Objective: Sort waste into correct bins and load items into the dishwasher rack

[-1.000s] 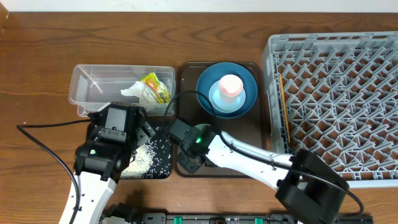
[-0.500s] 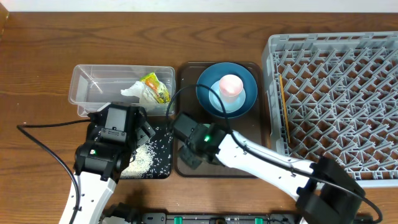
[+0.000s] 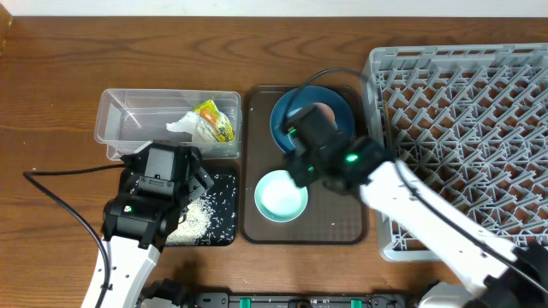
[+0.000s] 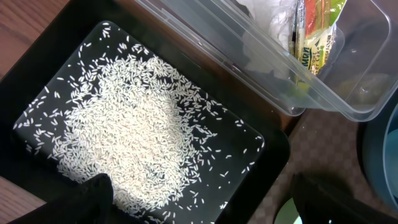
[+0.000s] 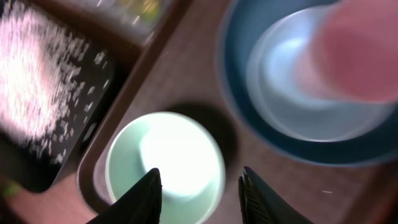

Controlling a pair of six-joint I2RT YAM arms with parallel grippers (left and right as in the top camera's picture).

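Grippers over the sorting area, as I read them from my station. My right gripper (image 5: pixel 198 193) hangs above the pale mint-green bowl (image 3: pixel 282 196) with its jaws partly apart, gripping nothing. That bowl sits upright on the brown tray (image 3: pixel 342 227), just beside the dark-blue plate (image 3: pixel 287 115). My left gripper (image 4: pixel 205 208) stands wide open and empty over the black tray (image 4: pixel 43 62), which carries the rice (image 4: pixel 124 143). The tissue (image 3: pixel 181 127) and wrapper (image 3: pixel 214 120) lie in the clear tub (image 3: pixel 120 120).
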